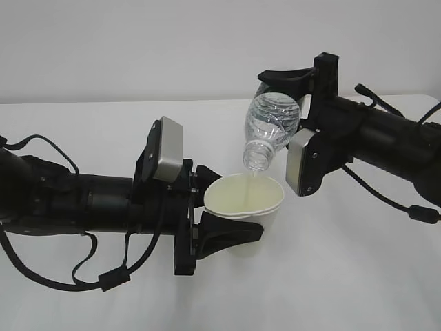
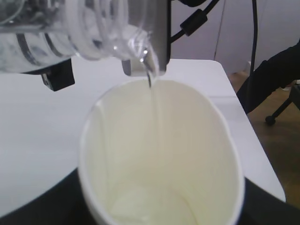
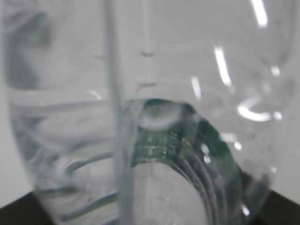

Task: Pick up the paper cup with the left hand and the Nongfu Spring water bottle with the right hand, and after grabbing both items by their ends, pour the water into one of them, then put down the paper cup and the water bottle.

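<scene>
Gripping paper cup (image 1: 244, 200), left claw (image 1: 213, 207), half-open

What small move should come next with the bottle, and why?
Probably hold the tilt a little longer. The bottle is mouth-down over the cup, a thin stream of water falls inside, the cup holds only a little at its bottom, and water remains in the bottle.

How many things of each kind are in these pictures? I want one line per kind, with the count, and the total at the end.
Robot grippers: 2, the left gripper and the right gripper
Paper cups: 1, the paper cup
Water bottles: 1, the water bottle
Tables: 1, the white table
Total: 5
</scene>
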Controlling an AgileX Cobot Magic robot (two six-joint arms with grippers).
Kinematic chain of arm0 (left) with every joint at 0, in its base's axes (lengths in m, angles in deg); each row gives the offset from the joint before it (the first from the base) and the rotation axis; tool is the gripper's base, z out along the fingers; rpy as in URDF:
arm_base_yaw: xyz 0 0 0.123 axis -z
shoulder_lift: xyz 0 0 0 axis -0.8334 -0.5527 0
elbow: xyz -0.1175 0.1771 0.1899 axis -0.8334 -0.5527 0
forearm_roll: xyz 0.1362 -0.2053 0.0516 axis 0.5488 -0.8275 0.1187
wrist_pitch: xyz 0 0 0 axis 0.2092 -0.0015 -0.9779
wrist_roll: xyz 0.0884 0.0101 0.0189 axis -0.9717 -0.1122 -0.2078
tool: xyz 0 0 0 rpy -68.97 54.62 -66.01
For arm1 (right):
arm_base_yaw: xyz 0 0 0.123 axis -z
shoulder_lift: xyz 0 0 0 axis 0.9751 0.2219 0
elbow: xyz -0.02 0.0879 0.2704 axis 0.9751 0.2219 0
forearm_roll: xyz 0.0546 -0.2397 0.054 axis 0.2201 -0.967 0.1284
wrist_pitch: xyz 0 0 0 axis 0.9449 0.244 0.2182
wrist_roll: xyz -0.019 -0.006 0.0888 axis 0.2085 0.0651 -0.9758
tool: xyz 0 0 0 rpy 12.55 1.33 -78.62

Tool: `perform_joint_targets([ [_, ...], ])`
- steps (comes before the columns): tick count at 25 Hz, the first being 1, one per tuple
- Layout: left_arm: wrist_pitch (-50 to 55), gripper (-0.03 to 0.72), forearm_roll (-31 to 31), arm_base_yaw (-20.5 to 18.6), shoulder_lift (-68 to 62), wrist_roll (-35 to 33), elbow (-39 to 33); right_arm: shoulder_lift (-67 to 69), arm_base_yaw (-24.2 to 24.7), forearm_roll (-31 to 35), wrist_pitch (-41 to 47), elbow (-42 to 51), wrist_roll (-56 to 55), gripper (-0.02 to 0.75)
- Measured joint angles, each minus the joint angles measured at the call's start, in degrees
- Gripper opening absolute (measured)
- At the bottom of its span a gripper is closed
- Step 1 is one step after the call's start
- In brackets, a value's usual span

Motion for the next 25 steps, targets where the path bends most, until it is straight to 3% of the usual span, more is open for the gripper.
perform_joint_targets([
  [25,0.0,0.430,0.0,0.0,0.0,-0.1,0.0,0.0,0.0,0.0,-0.1,0.0,0.4,0.483],
])
